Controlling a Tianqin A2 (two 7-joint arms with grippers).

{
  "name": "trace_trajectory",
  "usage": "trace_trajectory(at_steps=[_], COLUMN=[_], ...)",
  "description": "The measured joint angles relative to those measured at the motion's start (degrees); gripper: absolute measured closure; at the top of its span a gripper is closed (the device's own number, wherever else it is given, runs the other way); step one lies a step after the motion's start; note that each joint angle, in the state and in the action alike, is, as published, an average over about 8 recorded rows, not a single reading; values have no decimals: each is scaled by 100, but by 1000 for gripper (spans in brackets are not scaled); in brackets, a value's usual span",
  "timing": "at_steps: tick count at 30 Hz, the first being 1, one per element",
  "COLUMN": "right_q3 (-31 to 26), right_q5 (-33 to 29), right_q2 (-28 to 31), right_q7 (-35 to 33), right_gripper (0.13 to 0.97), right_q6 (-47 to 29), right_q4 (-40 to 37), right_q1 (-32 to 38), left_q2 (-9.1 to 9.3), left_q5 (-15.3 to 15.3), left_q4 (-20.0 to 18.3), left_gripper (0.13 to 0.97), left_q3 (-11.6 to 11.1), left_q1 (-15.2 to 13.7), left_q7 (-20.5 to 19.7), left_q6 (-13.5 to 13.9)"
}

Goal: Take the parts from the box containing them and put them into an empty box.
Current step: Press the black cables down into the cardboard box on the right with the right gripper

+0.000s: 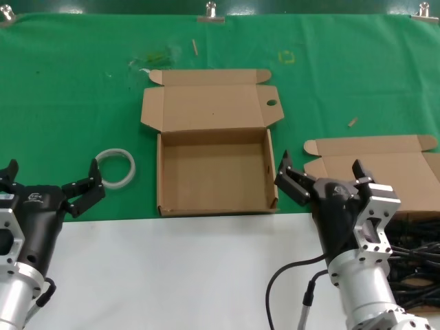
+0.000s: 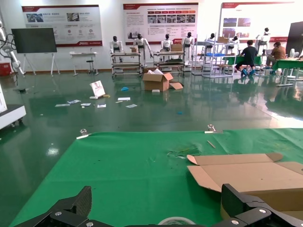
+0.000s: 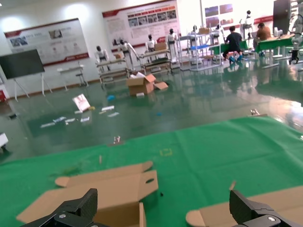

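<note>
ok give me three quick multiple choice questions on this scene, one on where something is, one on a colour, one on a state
1. Where is the white ring?
A. inside the middle box
B. on the green cloth beside the left gripper
C. on the right box's lid

2. What colour is the table cloth?
A. green
B. blue
C. grey

3. What state is the middle box in?
A. closed
B. open, full of cables
C. open, empty

Answers: 1 B, the ring lies on the cloth between the left gripper and that box. 2 A, the cloth is green in every view. 3 C, its lid is folded back and the bare floor shows.
</note>
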Motion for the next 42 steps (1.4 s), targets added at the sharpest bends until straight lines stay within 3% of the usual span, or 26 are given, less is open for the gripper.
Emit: trace_trajectory(at_steps=[16, 29, 42], right_q3=[-435, -325, -139], right_q5=[1180, 1866, 2814], right_q2=[0, 0, 0], right_q7=[-2149, -4470, -6450], right_gripper=[129, 129, 129], right_q6=[1573, 2929, 3925], right_q4=[402, 785, 900], right_q1=[-335, -613, -346], left_q2=[0, 0, 0], left_q5=[1, 2, 2], left_q4=[0, 0, 0], left_gripper=[132, 132, 132], left_q3=[0, 0, 0], left_q1=[0, 0, 0], left_q7=[-4, -2, -2], left_q6=[0, 0, 0])
